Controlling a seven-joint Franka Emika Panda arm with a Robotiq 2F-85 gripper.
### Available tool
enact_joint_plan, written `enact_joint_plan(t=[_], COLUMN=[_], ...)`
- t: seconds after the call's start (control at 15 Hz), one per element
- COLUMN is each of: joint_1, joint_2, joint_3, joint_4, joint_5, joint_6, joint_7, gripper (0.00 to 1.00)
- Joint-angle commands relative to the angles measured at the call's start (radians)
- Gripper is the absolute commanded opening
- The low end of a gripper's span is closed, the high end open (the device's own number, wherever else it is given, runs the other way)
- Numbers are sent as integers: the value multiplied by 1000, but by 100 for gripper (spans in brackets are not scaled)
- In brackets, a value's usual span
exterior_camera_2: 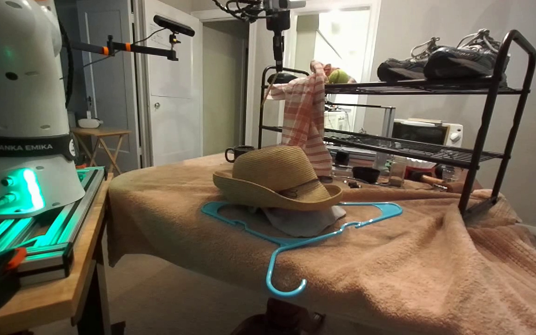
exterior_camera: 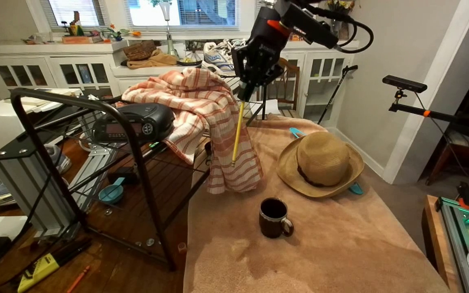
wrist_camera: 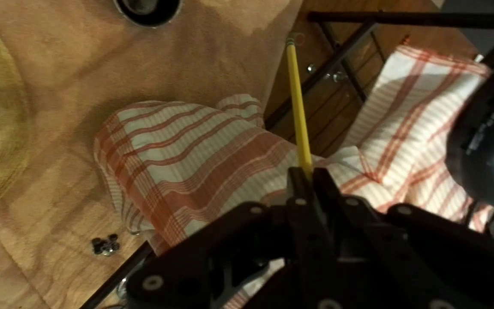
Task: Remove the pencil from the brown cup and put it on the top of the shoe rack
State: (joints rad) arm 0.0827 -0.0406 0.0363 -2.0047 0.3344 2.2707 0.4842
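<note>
My gripper point(exterior_camera: 244, 96) is shut on the yellow pencil point(exterior_camera: 238, 132), which hangs down from the fingertips, slightly tilted. In the wrist view the fingertips point(wrist_camera: 311, 172) pinch one end of the pencil point(wrist_camera: 297, 98) and its eraser end points away. The pencil point(exterior_camera_2: 269, 88) is in the air beside the cloth hanging from the shoe rack. The dark brown cup point(exterior_camera: 270, 228) stands upright on the tan blanket, well below the pencil, and its inside looks dark. The cup point(wrist_camera: 148, 19) is partly cut off in the wrist view. The black shoe rack point(exterior_camera_2: 417, 87) shows in both exterior views.
A red-striped cloth point(exterior_camera: 196, 95) drapes over the rack's top and hangs down its side. A black clock radio point(exterior_camera: 136, 122), shoes point(exterior_camera_2: 463, 63) and a green ball point(exterior_camera_2: 338, 77) are on the top shelf. A straw hat point(exterior_camera: 324, 158) and a blue hanger point(exterior_camera_2: 291, 243) lie on the blanket.
</note>
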Motion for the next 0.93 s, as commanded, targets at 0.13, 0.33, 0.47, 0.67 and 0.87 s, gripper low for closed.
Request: enact_joint_plan(t=[0.13,0.33,0.47,0.67,0.87], joint_1=[-12,-8,-14,-32,-50], joint_2=[-19,-17,-21,-27,-30], joint_3=[-3,-3,-9,-22,-33], joint_4=[-73,-62,-63,-71,-82], joint_5=[356,607,756,888,975], joint_6=[243,268,228,165,203], joint_7=[-182,-347,-472,-594,-655], gripper=[2,2,2,2,2])
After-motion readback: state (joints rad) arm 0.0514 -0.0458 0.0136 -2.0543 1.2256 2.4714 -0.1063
